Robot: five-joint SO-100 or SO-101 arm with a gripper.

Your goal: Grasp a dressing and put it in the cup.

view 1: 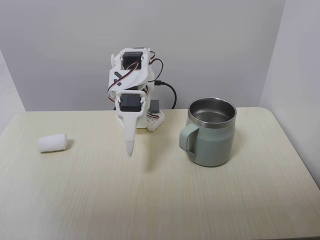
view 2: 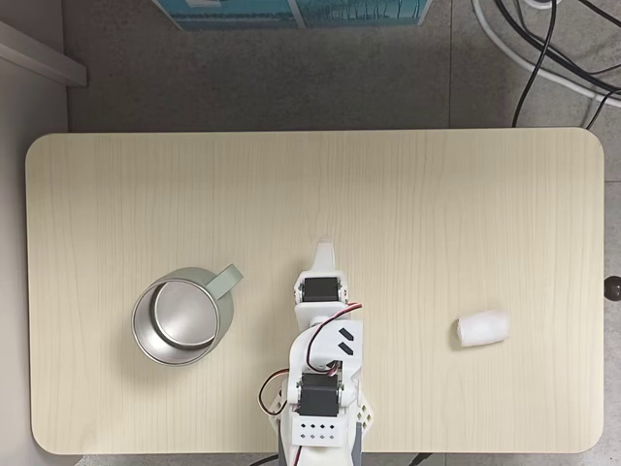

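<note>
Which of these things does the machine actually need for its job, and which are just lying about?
Needed for the job:
- dressing, a small white roll lying on the table
- cup, the green mug, standing upright and empty
- gripper, jaws shut, holding nothing

Just lying about:
- black cables on the floor
- blue box beyond the table

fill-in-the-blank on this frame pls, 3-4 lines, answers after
1. The dressing lies on the bare table, so it is not yet in the ____.
2. In the fixed view from the front, the cup stands to the ____ of the arm.
3. The gripper holds ____.
4. The cup's inside is made of shiny ____.

Missing words: cup; right; nothing; steel
</note>
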